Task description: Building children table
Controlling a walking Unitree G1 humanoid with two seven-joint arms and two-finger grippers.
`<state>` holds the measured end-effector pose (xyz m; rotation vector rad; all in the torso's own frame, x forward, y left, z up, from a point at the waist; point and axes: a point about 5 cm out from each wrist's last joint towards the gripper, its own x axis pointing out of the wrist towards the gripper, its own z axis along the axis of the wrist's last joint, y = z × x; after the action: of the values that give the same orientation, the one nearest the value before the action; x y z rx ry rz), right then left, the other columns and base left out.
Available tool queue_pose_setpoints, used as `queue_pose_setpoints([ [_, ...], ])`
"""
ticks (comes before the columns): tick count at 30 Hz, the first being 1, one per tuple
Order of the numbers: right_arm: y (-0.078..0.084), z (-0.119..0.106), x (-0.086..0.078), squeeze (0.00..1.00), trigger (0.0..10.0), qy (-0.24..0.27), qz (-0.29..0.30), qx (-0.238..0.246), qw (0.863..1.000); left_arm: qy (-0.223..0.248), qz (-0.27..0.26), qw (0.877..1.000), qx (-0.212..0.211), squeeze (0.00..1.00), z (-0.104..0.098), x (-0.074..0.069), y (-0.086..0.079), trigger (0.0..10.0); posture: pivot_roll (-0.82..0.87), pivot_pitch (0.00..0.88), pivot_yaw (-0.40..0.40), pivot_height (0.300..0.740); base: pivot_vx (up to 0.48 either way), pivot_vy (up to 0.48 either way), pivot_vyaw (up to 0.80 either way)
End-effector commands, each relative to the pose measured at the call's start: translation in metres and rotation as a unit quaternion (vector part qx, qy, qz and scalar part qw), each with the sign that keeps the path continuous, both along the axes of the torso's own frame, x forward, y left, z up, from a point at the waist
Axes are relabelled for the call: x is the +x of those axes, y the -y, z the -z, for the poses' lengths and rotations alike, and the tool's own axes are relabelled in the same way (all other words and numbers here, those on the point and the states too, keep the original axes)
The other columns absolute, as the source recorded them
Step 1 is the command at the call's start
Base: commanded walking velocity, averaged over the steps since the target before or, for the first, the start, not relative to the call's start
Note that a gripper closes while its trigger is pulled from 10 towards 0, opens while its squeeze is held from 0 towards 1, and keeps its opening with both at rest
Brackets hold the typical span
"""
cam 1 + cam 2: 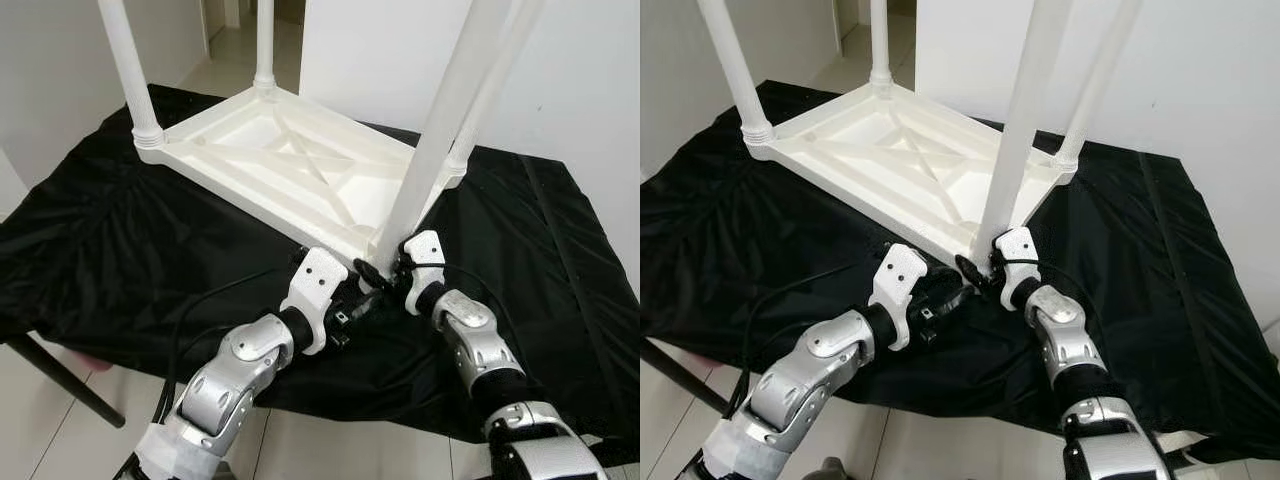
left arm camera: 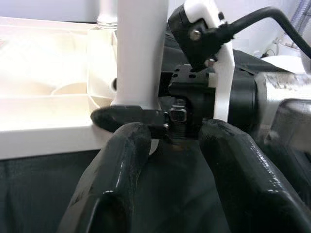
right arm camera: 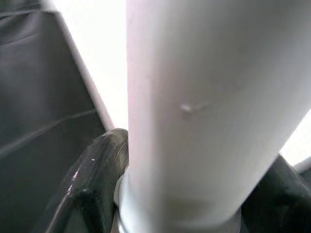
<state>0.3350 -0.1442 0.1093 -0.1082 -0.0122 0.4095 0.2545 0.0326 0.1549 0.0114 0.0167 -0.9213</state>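
Upside-down white plastic children's table (image 1: pixel 290 165) lies on a counter draped in black cloth (image 1: pixel 120 240), legs pointing up.

The right hand (image 1: pixel 385 262) is clamped around the base of the near white tubular leg (image 1: pixel 430 150) at the tabletop's 5 o'clock corner, a black finger (image 3: pixel 92 179) pressed to each side. The left hand (image 1: pixel 358 293) hovers just beside it at 7 o'clock, fingers (image 2: pixel 116 170) parted, holding nothing. Three more legs stand at the remaining corners.
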Motion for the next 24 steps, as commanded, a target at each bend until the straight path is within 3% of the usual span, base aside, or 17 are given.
queue_pose_setpoints([
  [1,0.012,0.01,-0.003,0.0,10.0,-0.027,0.054,-0.005,0.998,0.004,0.02,1.0,0.002,0.0,-0.001,-0.003,0.003,10.0,0.15,0.013,-0.093,0.74,0.0,0.0,0.0],
  [8,0.005,0.014,-0.017,0.0,10.0,-0.022,0.155,0.028,0.987,0.003,0.022,1.0,0.001,0.0,0.0,-0.004,0.003,10.0,0.15,0.014,-0.093,0.74,0.0,0.0,0.0],
  [9,0.004,0.018,-0.022,0.0,10.0,-0.022,0.216,0.025,0.976,0.003,0.024,1.0,0.001,0.0,0.0,-0.004,0.004,10.0,0.15,0.013,-0.093,0.74,0.0,0.0,0.0],
  [11,0.004,0.018,-0.023,0.0,10.0,-0.022,0.231,0.023,0.972,0.003,0.024,1.0,0.001,0.0,0.0,-0.004,0.004,10.0,0.15,0.013,-0.093,0.74,0.0,0.0,0.0],
  [12,0.002,0.02,-0.027,0.0,10.0,-0.026,0.262,0.031,0.964,0.003,0.024,1.0,0.001,0.0,0.0,-0.004,0.004,10.0,0.15,0.013,-0.096,0.74,0.0,0.0,0.0],
  [13,0.002,0.02,-0.027,0.0,10.0,-0.026,0.262,0.031,0.964,0.003,0.024,1.0,0.001,0.0,0.0,-0.004,0.004,10.0,0.15,0.013,-0.096,0.74,0.0,0.0,0.0],
  [14,-0.014,0.019,-0.031,0.0,10.0,-0.034,0.249,0.05,0.967,0.002,0.023,1.0,0.0,0.0,0.0,-0.004,0.004,10.0,0.15,0.012,-0.092,0.74,0.0,0.0,0.0],
  [22,-0.025,0.008,-0.032,0.0,10.0,-0.009,0.179,0.074,0.981,0.001,0.026,1.0,0.001,0.0,0.001,-0.006,0.005,10.0,0.15,0.011,-0.096,0.74,0.0,0.0,0.0],
  [23,-0.026,0.006,-0.032,1.0,10.0,-0.004,0.174,0.083,0.981,0.001,0.025,1.0,0.001,0.0,0.001,-0.006,0.004,10.0,0.16,0.01,-0.1,0.74,0.0,0.0,0.0],
  [24,-0.025,0.004,-0.032,1.0,10.0,0.002,0.171,0.085,0.982,0.001,0.023,1.0,0.001,0.0,0.001,-0.005,0.004,10.0,0.16,0.01,-0.1,0.74,0.0,0.0,0.0],
])
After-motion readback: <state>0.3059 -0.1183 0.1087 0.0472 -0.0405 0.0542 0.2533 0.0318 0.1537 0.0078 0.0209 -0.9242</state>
